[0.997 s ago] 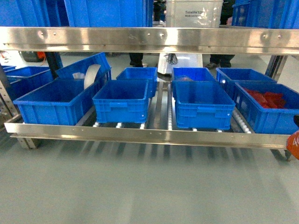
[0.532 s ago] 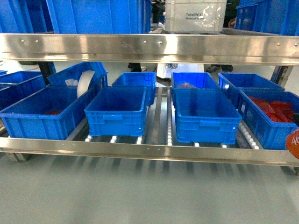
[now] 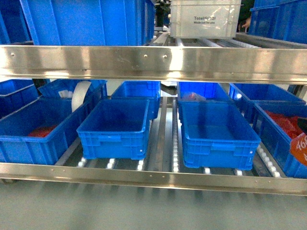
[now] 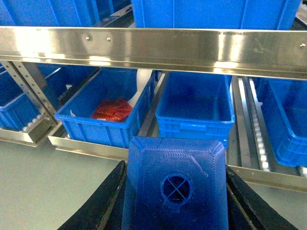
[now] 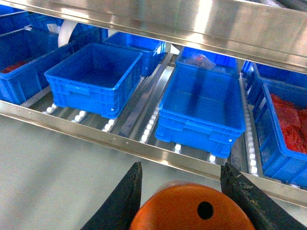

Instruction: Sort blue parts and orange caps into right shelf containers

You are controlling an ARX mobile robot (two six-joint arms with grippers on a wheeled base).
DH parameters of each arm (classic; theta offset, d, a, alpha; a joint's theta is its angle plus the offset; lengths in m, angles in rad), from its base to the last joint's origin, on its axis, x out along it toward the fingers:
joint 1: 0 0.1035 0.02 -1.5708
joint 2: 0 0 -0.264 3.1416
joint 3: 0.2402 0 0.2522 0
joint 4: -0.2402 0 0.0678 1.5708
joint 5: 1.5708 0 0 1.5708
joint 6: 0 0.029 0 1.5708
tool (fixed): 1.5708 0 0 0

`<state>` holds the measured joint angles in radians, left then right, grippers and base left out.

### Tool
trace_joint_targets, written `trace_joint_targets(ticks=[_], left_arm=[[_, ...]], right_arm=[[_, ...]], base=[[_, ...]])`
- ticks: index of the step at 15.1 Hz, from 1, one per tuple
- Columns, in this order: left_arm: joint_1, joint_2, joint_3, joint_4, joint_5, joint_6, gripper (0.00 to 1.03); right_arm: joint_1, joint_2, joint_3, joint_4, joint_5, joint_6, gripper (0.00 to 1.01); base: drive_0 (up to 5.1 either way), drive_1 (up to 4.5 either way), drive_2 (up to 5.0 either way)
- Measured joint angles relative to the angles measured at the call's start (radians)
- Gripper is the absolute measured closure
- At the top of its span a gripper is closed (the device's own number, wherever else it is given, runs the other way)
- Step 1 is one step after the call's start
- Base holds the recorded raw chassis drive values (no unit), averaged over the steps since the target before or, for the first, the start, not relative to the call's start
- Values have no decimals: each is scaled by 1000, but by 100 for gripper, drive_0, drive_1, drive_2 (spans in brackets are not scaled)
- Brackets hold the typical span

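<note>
In the left wrist view a bright-blue part [image 4: 175,191] with a round dimple fills the space between the black fingers [image 4: 108,201], and my left gripper [image 4: 175,168] is shut on it. An orange cap [image 5: 192,211] sits in my right gripper [image 5: 181,167], which is shut on it. That cap also shows at the right edge of the head view [image 3: 300,148], with white print on its side. Both grippers hang in front of the lower shelf. Open blue crates stand there: an empty one [image 5: 201,108] ahead of the right gripper and one holding red pieces [image 5: 285,127] further right.
A steel shelf rail [image 3: 153,177] runs across the front, with a second steel beam [image 3: 153,62] above the crates. More blue crates stand at the left [image 3: 112,127], one with red pieces [image 4: 108,112] and a white roll [image 3: 79,96]. Grey floor lies in front.
The head view has moved closer to the shelf, so the crates look larger and lower. The orange cap at the right edge stays held.
</note>
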<state>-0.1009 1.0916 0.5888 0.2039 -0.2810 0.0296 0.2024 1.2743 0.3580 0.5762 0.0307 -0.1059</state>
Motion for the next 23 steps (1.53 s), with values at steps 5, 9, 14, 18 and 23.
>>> trace_joint_targets(ticks=[5,9,14,18,23], left_arm=[[0,-3,0,4,0,0,58],[0,2,0,9,0,0,58],[0,2,0,5,0,0,58],[0,0,0,6,0,0,58],[0,0,0,5,0,-1,58]], right_arm=[[-1,0,0,3,3,0,59],[-1,0,0,5,4,0,59],[-1,0,0,2,4,0,59],[-1,0,0,4,4,0,59],[-1,0,0,3,4,0,59]], base=[[1,434,-432],[3,436,-431],[1,87,-86],[0,0,0],[0,0,0]])
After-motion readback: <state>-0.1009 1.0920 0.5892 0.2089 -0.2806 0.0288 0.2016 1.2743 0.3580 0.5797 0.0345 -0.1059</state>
